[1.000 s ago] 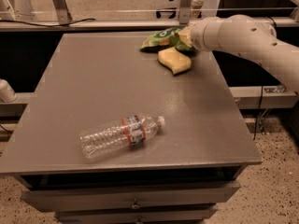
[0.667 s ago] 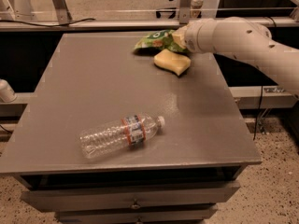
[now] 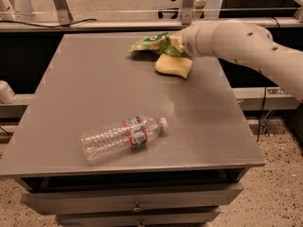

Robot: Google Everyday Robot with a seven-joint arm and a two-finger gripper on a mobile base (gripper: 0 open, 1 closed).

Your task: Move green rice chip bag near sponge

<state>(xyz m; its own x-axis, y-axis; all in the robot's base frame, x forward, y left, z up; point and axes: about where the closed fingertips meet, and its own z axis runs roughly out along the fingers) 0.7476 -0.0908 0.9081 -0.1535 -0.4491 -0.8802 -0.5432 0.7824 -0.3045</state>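
End effector (image 3: pixel 176 42) meeting right end of bag (image 3: pixel 152 43), far side of worktop (image 3: pixel 94 93); grip state: cannot tell. Bag stretching leftward from it, long axis left-right. Sponge (image 3: pixel 173 65) lying just camera-side of it, beside bag.

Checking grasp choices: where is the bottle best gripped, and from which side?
Probably across the bottle at its labelled middle, from above: it lies flat on its side, and its round body is narrowest crosswise. The gripper is at the bag, beside the sponge.
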